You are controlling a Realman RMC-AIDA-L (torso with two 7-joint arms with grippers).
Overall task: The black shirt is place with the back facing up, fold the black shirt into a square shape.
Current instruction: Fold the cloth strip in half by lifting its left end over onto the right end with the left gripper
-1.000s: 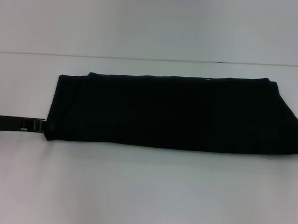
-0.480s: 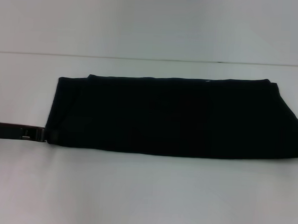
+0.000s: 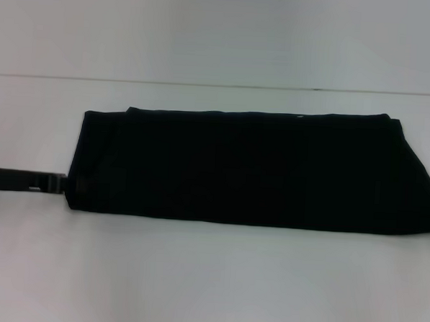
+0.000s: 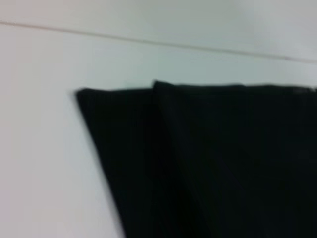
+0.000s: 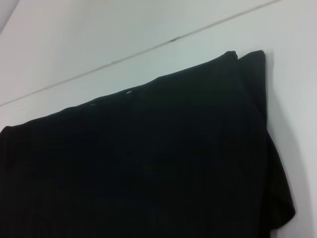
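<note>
While folded, black shirt [image 3: 251,166] meets left gripper [image 3: 59,183].

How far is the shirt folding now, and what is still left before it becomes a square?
Done: the shirt already lies folded into a long flat band on the table, with layered edges showing at both ends. In hand: the left gripper is at the band's near left corner; a dark part at the right frame edge, by the near right corner, may be the right arm. Left: the band is much wider than deep, so crosswise folds remain.
</note>
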